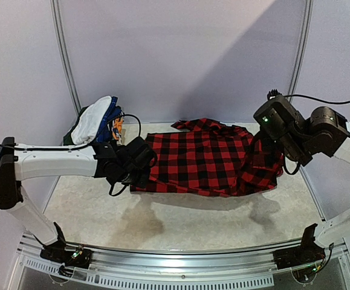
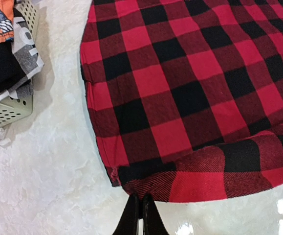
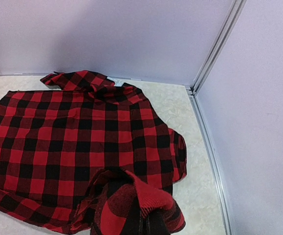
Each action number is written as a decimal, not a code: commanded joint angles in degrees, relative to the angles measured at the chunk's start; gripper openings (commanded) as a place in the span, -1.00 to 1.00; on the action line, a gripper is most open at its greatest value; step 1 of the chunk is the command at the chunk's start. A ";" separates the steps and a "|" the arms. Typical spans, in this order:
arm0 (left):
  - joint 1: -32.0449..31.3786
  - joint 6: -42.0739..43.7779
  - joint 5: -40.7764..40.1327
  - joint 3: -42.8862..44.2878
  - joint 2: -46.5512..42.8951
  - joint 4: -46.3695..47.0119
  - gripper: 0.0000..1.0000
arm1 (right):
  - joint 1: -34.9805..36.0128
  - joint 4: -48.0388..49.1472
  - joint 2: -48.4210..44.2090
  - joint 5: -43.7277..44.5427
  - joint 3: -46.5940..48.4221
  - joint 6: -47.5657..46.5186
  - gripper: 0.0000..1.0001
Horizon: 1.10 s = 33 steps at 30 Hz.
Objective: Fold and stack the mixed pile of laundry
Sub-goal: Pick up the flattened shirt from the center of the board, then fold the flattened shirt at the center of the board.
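One plaid shirt, one basket

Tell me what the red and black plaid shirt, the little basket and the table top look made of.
The plaid shirt: soft woven cloth, probably flannel; matte, twill ribs showing on the turned hem. The basket: pale rigid plastic, given its moulded grid of holes. The table top: hard, glossy, off-white marbled surface with light glints; stone or laminate, cannot tell.

A bunched fold of the red-and-black plaid flannel shirt is gripped in the right hand, whose dark fingers show at the bottom edge. The left hand is cut by the bottom edge, and only its pinched tips show. The white lattice plastic basket runs off the left edge, and its heaped garments are too cropped to identify.
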 commanded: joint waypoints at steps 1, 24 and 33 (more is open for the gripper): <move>3.02 2.49 0.48 2.69 3.00 -1.29 -1.00 | -2.18 12.60 1.48 0.52 2.09 -16.33 -1.00; 13.27 5.87 5.31 9.53 14.92 1.70 -1.00 | -9.88 29.88 22.40 7.67 20.55 -48.38 -1.00; 14.81 6.92 6.90 12.54 19.04 1.71 -1.00 | -10.05 31.86 27.27 7.68 17.17 -50.35 -0.99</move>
